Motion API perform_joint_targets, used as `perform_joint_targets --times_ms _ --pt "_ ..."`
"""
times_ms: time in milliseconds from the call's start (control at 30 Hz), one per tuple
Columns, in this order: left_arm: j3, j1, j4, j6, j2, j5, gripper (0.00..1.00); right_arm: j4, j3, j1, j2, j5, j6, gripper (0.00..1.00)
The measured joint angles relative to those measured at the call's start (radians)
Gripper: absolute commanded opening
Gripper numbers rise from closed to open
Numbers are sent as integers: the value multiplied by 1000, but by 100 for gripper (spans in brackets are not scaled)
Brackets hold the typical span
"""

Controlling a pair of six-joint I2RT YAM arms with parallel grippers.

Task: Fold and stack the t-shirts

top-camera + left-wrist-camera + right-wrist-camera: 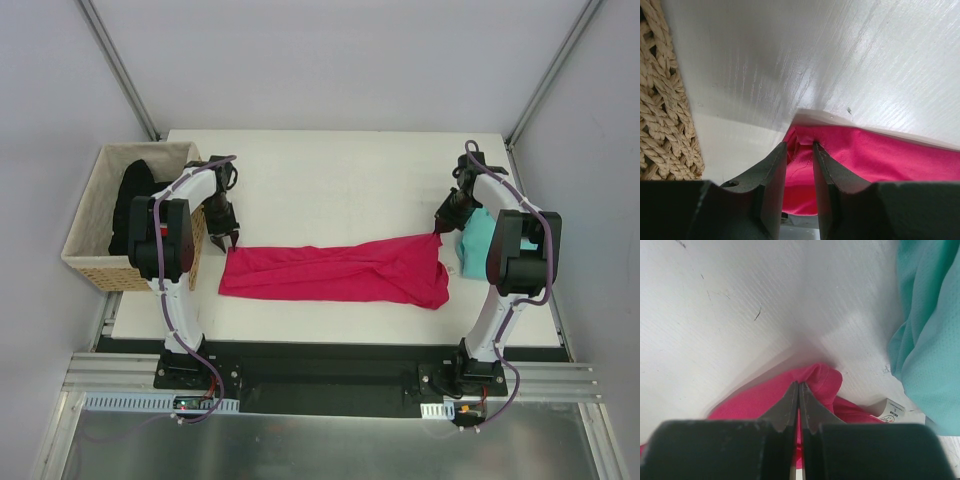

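Note:
The magenta-pink t-shirt (340, 272) lies stretched in a long band across the front of the table. My left gripper (228, 243) is at its left corner; in the left wrist view my gripper (800, 144) has its jaws narrowly apart with a bunch of pink cloth (890, 160) loose between them. My right gripper (438, 228) is shut on the shirt's right corner, its jaws (799, 384) pressed together on a pink fold (755, 402). The teal t-shirt (476, 240) lies in a folded pile by the right arm and shows in the right wrist view (930, 340).
A wicker basket (100, 270) stands at the table's left edge, close to my left gripper (665, 100), with a black garment (135, 195) in it. A small white label (892, 410) shows beside the pink cloth. White walls close in both sides.

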Motion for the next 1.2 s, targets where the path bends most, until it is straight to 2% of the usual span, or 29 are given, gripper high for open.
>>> perform_joint_targets --times_ms 1200 --pt "-21 33 20 -1 -30 -18 27 -4 16 0 0 -7 6 1"
